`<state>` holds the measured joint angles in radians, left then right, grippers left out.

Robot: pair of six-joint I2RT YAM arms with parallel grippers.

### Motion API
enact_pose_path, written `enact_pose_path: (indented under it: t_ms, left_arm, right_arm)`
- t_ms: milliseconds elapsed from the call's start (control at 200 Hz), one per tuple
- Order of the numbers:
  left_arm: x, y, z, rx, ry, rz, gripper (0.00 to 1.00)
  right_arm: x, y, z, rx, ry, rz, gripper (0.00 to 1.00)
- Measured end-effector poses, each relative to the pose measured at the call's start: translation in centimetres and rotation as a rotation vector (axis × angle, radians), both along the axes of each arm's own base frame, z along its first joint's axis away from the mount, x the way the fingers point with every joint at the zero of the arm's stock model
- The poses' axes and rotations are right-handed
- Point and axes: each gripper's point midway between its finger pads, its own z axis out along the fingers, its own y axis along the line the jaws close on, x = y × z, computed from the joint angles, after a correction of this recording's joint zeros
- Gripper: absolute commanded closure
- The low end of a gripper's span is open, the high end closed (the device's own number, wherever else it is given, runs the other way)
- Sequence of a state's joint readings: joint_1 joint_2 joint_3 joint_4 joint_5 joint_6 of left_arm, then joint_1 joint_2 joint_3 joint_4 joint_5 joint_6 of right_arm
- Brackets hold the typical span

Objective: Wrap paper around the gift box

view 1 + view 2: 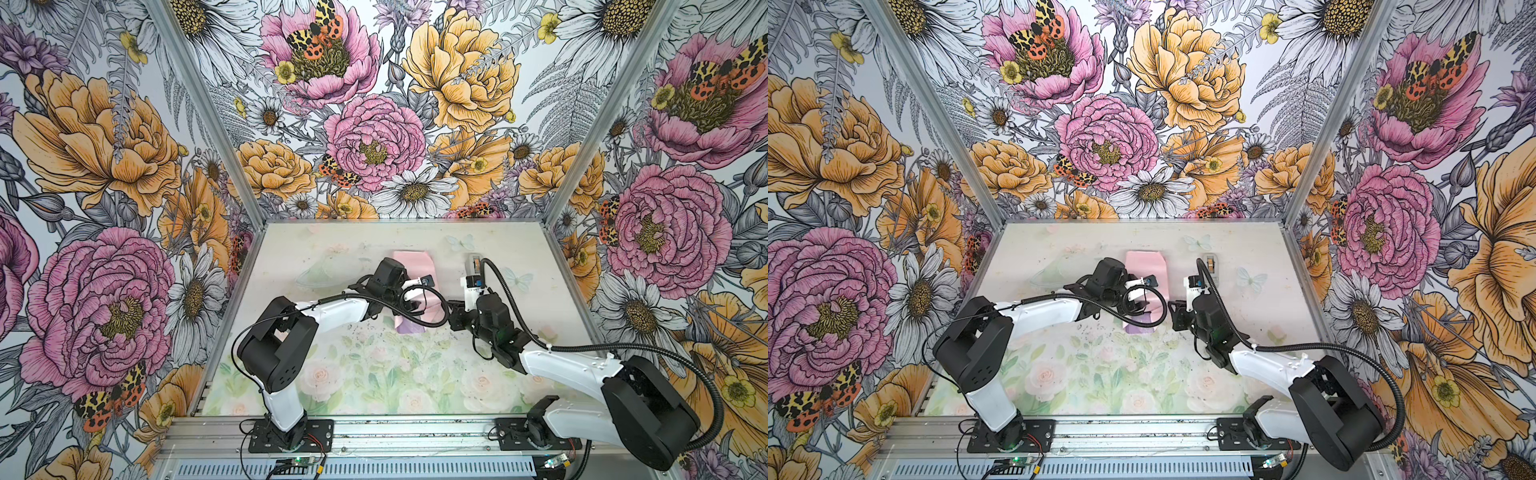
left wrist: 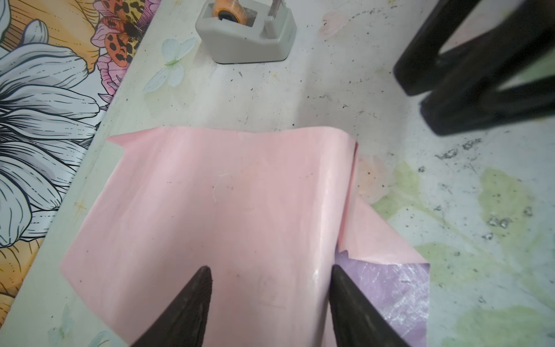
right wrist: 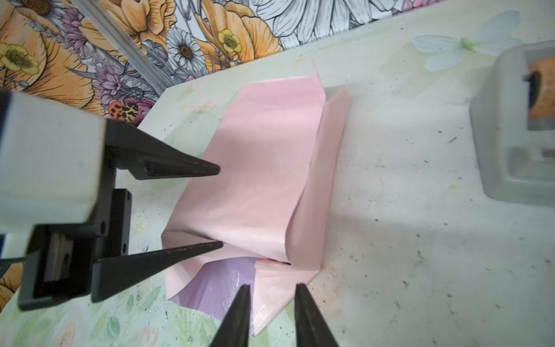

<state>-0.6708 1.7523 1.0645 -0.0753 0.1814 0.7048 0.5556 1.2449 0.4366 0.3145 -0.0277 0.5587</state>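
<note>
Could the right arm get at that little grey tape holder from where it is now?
Probably yes: the tape holder sits close by on bare table, nothing between, though the right tool points at the paper and would have to turn.

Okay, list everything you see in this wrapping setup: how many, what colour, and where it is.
paper: one, pale pink face up with lilac showing at its near end, folded, mid-table toward the back.
tape dispenser: one, grey with an orange roll, right of the paper, apart from it.
gift box: none in sight; possibly under the folded paper.
table: one, pale floral print, scuffed.
walls: three, bold flower print, around the table.
left gripper: one, black, jaws partly open over the paper.
right gripper: one, black, jaws slightly apart at the paper's near end, holding nothing.
</note>
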Motion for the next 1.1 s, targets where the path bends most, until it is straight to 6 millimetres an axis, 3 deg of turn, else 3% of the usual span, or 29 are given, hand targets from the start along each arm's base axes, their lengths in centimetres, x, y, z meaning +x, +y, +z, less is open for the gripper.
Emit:
enact_pose_path:
  t_ms: [315,445,720,981,1101]
  left_arm:
    - [0.0,-0.1,0.1,-0.005,-0.002,0.001,0.40]
    - [0.1,0.0,-0.1,0.004,-0.004,0.000,0.38]
    - [-0.8,0.5,-0.7,0.017,0.016,-0.008,0.26]
    - [-1.6,-0.4,5.3,-0.111,-0.058,-0.042,0.25]
    - [-1.6,-0.6,6.4,-0.135,-0.080,-0.046,0.27]
  right_arm:
    - [-0.7,-0.1,-5.6,-0.076,0.155,-0.009,0.87]
    - [-0.3,0.6,-6.5,-0.087,0.172,0.003,0.86]
    - [0.6,1.5,-3.8,-0.042,0.109,0.015,0.63]
    - [1.3,0.7,1.4,0.000,0.036,0.003,0.55]
    - [2.3,0.5,2.7,-0.012,0.030,-0.008,0.55]
